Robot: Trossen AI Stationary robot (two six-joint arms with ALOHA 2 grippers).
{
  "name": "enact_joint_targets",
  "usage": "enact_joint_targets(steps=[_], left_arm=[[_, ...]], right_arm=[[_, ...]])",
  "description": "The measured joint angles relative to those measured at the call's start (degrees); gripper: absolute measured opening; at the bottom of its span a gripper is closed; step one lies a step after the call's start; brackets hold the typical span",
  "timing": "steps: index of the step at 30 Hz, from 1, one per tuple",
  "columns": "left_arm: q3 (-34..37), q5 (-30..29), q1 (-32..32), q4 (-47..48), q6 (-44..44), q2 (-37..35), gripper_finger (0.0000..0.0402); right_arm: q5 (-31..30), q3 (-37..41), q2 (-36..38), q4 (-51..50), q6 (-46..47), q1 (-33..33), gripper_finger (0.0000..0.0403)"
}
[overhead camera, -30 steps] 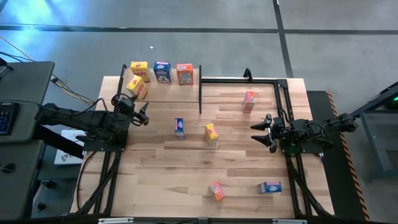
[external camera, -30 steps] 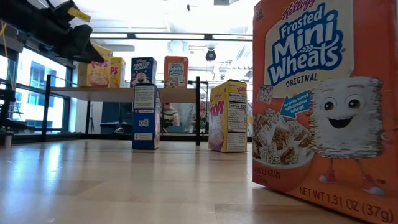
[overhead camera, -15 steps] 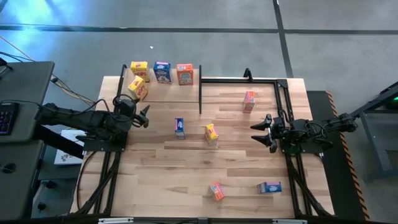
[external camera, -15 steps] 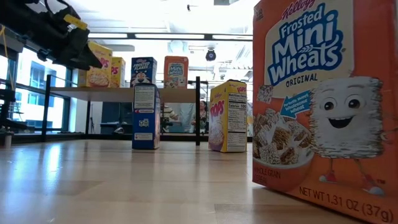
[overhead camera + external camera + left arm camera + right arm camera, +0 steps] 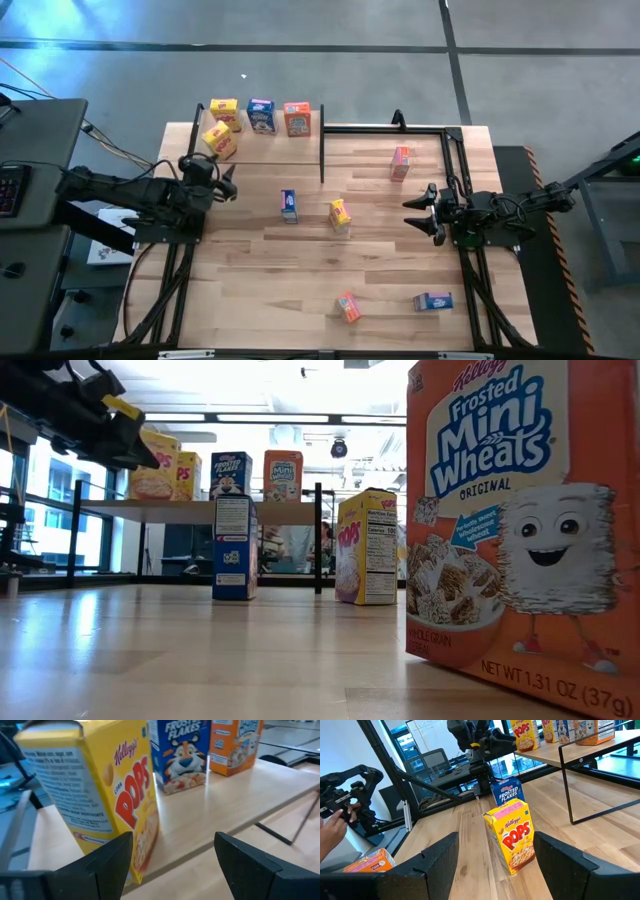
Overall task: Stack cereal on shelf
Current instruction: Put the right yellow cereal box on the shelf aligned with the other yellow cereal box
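Note:
The shelf [image 5: 260, 150] stands at the table's far left. On it stand a yellow box [image 5: 224, 112], a blue box [image 5: 261, 115] and an orange box [image 5: 297, 118] in a row. A second yellow Pops box [image 5: 107, 795] stands turned at its near left edge. My left gripper [image 5: 226, 185] is open just short of that box, its fingers apart and clear of it. My right gripper [image 5: 420, 212] waits open at the table's right side. On the tabletop stand a blue box [image 5: 289, 205], a yellow box [image 5: 340, 215] and an orange box [image 5: 401, 162].
Near the table's near edge lie an orange box [image 5: 348, 307], which fills the low view's right [image 5: 510, 520], and a blue box [image 5: 433, 301]. The shelf's black post [image 5: 322, 155] stands by the middle boxes. A person's hand [image 5: 330, 827] shows beyond the table.
My left gripper has drawn back a little from the shelf toward the table's left edge, staying open. The turned yellow box stays standing on the shelf.

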State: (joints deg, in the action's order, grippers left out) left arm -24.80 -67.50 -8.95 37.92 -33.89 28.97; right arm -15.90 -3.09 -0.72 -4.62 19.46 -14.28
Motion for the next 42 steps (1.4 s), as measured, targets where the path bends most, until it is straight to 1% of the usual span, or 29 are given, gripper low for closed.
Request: enact_joint_targets(steps=[8,27,31,36,42], left_arm=[[0.00,-0.31,3.66,2.41,-0.42,0.01,0.0271],[0.00,-0.17,10.78,2.61,-1.31,0.00,0.0271],[-0.32,2.05,10.88,3.24,-2.05,0.00,0.0271],[-3.31,4.85,10.82,7.47,-4.75,-0.03,0.0271],[-7.10,8.09,10.82,10.92,-5.68,0.00,0.0271]], right_arm=[[0.02,-0.02,0.01,0.00,0.00,0.00,0.0248],[0.02,0.00,0.01,0.00,0.00,0.00,0.0248],[0.02,0.00,-0.01,0.00,0.00,0.00,0.0248],[0.02,0.00,0.00,0.00,0.00,0.00,0.0248],[0.01,-0.01,0.00,0.00,0.00,0.00,0.0248]])
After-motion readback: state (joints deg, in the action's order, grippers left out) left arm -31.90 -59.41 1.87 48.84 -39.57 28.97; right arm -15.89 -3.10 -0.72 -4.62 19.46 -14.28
